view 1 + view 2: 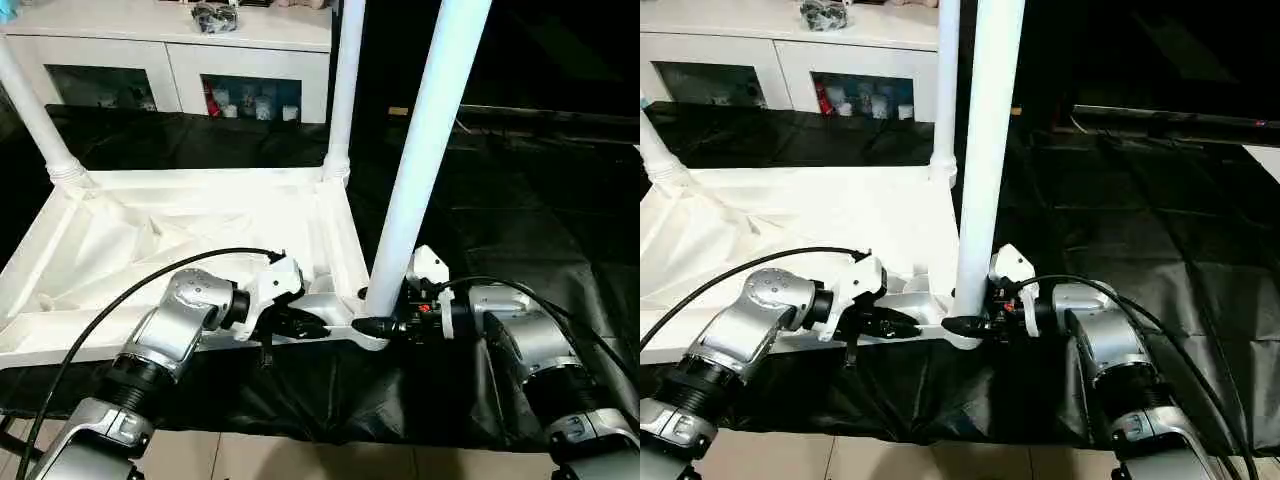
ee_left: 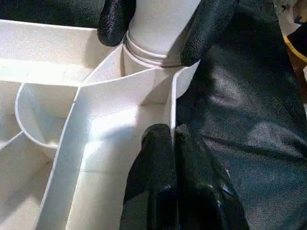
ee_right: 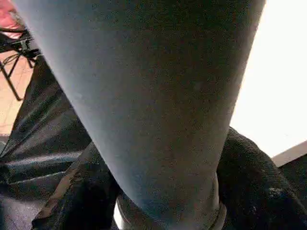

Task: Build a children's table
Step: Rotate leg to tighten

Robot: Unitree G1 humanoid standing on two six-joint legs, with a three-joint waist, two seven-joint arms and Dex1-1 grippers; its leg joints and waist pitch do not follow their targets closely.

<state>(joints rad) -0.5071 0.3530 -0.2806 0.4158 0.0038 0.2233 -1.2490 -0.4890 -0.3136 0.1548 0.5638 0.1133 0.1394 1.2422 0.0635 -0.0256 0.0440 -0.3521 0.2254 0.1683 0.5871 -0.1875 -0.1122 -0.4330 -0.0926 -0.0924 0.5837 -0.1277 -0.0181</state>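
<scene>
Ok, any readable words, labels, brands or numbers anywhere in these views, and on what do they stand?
None can be read.
tabletop and legs: plain white, no print.
Items behind the cabinet glass doors: too small and blurred to read.
Robot wrist housings: no lettering legible.

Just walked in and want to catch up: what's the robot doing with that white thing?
It is building a children's table. The tabletop lies upside down on the black-draped work table, with three legs in view standing in corner sockets. The right gripper has its fingers around the near leg at its base, while the left gripper, shut, pinches the tabletop's rim beside it.
</scene>
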